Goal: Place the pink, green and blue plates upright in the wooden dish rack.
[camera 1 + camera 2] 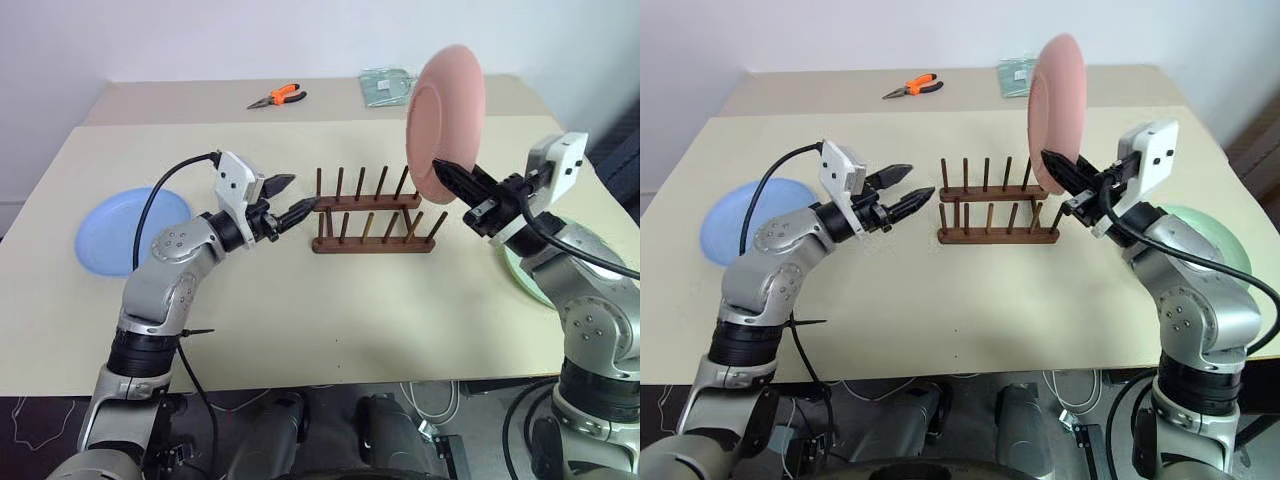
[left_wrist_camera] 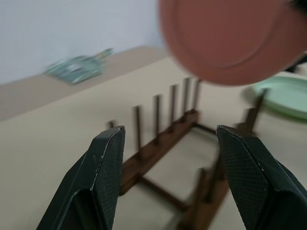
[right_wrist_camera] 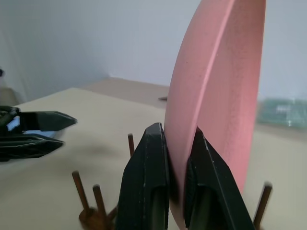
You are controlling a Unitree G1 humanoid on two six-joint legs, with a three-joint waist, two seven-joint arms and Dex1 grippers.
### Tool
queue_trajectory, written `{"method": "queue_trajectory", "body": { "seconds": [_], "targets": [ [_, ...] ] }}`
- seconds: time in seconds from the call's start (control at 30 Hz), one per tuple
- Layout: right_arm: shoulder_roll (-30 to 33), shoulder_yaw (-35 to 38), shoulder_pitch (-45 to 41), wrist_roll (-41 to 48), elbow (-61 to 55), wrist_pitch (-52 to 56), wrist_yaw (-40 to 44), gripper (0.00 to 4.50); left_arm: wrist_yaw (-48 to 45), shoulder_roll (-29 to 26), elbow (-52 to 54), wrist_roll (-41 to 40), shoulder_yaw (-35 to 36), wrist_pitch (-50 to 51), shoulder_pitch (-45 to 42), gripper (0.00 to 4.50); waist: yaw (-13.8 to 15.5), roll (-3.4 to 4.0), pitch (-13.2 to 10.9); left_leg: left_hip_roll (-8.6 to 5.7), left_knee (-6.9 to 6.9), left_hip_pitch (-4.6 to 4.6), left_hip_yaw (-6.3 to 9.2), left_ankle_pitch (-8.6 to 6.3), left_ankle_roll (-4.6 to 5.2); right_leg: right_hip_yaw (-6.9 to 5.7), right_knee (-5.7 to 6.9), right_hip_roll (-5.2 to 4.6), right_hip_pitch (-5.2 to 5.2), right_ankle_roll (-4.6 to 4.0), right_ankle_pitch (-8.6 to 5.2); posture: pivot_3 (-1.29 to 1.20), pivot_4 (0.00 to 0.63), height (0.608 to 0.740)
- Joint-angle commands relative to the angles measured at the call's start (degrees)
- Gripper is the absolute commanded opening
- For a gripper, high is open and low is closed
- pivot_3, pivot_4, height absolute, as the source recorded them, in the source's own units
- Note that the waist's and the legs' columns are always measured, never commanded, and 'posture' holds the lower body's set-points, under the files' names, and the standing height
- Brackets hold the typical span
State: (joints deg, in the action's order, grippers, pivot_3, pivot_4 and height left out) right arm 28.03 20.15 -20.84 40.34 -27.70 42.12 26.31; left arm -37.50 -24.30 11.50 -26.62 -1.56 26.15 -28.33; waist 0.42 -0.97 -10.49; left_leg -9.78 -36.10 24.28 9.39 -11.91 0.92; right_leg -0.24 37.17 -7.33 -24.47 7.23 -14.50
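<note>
From my right wrist view I see the right gripper (image 3: 178,167) with its jaws clamped on the rim of the matte pink plate (image 3: 216,96), held on edge above the dark wooden rack (image 1: 372,215) of thin pegs. The left gripper (image 1: 908,192) has jaws spread wide and empty, the rack just beyond them. The head views add the blue plate (image 1: 125,230) flat on the bench (image 1: 300,320) and the green plate (image 1: 1210,235) beside my right arm.

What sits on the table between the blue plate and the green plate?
Between the blue plate and the green plate stands the wooden dish rack, no plate in it, with bare table around it; both eye views show this.
</note>
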Motion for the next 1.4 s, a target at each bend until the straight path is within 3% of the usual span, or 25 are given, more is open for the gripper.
{"method": "queue_trajectory", "body": {
  "seconds": [0.03,0.27,0.37,0.57,0.8,0.93,1.13,1.23,1.37,1.4],
  "targets": [
    [1.09,2.12,0.81,2.85,-2.01,0.28,-0.75,0.0,-2.94,-0.81,3.89,-1.48,-0.94,0.88,1.26,3.08,0.06,0.03,0.02,0.01,0.01,0.0,0.0,0.0,0.0,0.0,0.0,0.0,0.0,0.0,0.0,0.0,0.15,0.72],
    [1.39,2.01,3.63,4.86,-0.27,2.12,-1.56,0.0,-4.59,-0.58,5.7,-1.39,-2.28,2.37,2.07,3.08,0.29,0.03,0.01,0.01,-0.02,0.01,-0.01,0.01,0.01,0.0,-0.01,0.01,0.0,-0.01,0.01,0.0,0.15,0.72],
    [1.79,1.14,4.17,3.02,-0.05,0.92,-1.93,1.19,-5.32,-0.55,6.21,-1.09,-3.48,2.34,2.54,3.14,0.21,0.04,0.01,0.02,-0.01,0.01,-0.02,0.01,0.01,0.0,-0.01,0.01,0.0,-0.01,0.01,0.0,0.15,0.72],
    [2.83,1.18,3.75,-1.99,0.34,-3.7,-3.67,4.07,-5.52,0.36,6.75,-1.18,-4.91,2.51,2.88,3.14,0.31,0.04,0.01,0.02,-0.01,0.01,-0.02,0.01,0.01,0.0,-0.02,0.01,0.0,-0.01,0.01,0.0,0.15,0.72],
    [4.06,14.06,3.58,5.8,-0.74,-5.09,-6.51,4.07,-6.41,1.48,5.6,-0.17,-7.39,1.86,2.93,3.14,0.44,0.04,0.01,0.02,-0.01,0.03,-0.02,0.01,0.01,0.0,-0.07,0.0,0.02,-0.01,0.01,0.0,0.15,0.72],
    [6.87,17.22,10.43,3.34,-0.39,-4.31,-6.25,4.07,-7.55,1.47,3.8,1.79,-9.18,0.58,2.65,3.14,0.47,0.05,0.02,0.02,0.0,0.03,-0.01,0.01,0.02,-0.01,-0.08,0.01,0.04,-0.01,0.01,0.0,0.15,0.72],
    [18.52,0.64,27.38,-20.51,2.28,-10.43,-3.19,4.07,-9.14,2.21,1.35,3.86,-10.8,-1.19,2.08,3.14,0.2,0.22,0.11,0.05,-0.02,0.0,-0.14,0.01,0.02,0.03,-0.07,0.0,0.02,-0.02,0.01,0.0,0.15,0.72],
    [20.59,-5.49,28.53,-30.75,8.55,-13.94,-6.65,4.07,-9.51,2.6,0.62,4.94,-11.62,-2.12,2.13,3.14,0.15,0.24,0.12,0.12,-0.04,-0.03,-0.28,0.01,0.02,0.07,-0.07,0.01,0.03,-0.03,0.01,0.0,0.15,0.72],
    [20.95,-8.65,27.54,-38.1,15.45,-15.73,-8.77,4.07,-9.4,3.04,0.84,5.56,-11.61,-2.32,2.52,3.14,0.33,0.3,0.13,0.13,-0.07,-0.03,-0.32,0.01,0.02,0.1,-0.08,0.01,0.03,-0.06,0.02,0.0,0.15,0.72],
    [20.8,-9.03,27.31,-38.99,16.75,-15.97,-8.82,3.56,-9.27,3.11,0.96,5.67,-11.51,-2.32,2.68,3.14,0.36,0.3,0.13,0.13,-0.07,-0.03,-0.32,0.01,0.02,0.09,-0.08,0.02,0.04,-0.05,0.02,0.0,0.15,0.72]
  ]
}}
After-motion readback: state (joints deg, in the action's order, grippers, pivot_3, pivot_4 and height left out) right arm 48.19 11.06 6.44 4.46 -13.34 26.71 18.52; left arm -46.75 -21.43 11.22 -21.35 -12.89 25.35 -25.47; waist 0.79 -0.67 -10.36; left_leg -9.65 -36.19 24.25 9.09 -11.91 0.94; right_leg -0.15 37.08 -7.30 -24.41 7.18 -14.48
